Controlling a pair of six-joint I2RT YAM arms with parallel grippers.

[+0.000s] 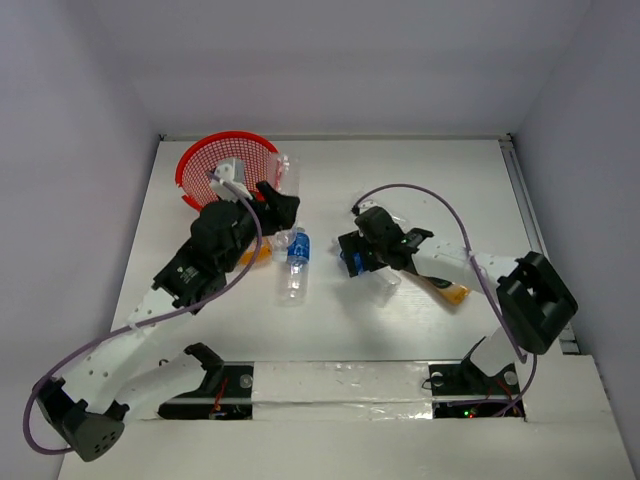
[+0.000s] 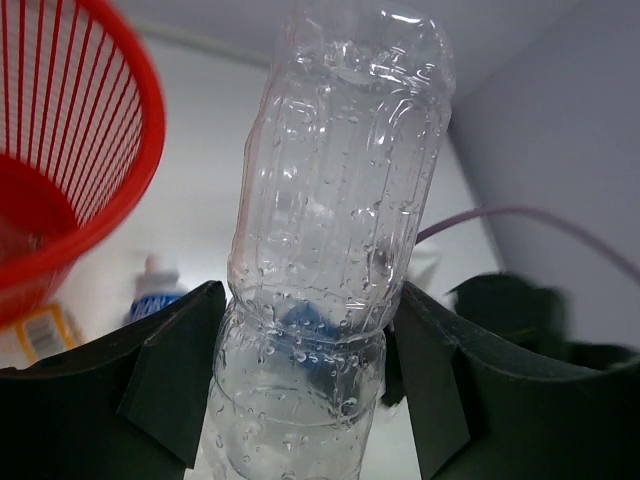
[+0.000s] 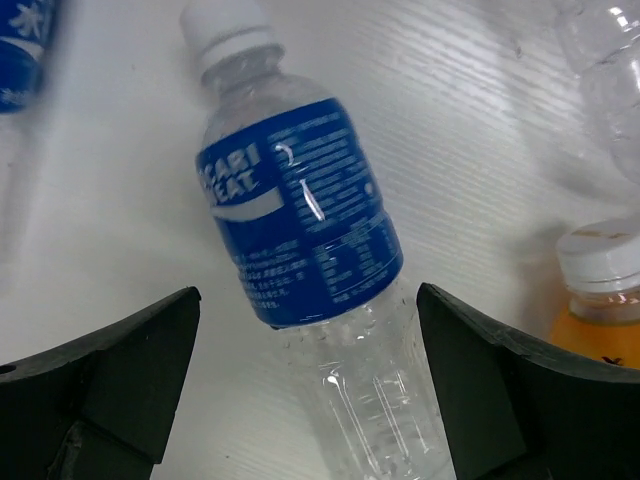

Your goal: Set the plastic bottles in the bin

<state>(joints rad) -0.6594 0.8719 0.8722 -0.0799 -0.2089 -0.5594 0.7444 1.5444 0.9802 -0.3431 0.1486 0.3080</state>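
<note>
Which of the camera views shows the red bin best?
The top external view: most of the round rim and mesh of the bin appear there, though the left arm covers its near side. The left wrist view shows only a blurred piece of its rim and wall. The right wrist view does not show it.

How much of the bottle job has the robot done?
Done: no bottle shows inside the bin, though the left arm hides part. In hand: the left end effector grips a clear bottle beside the bin's rim; the right end effector hangs open around a blue-labelled bottle. Left: that one, another blue bottle and an orange bottle on the table, at least.
</note>
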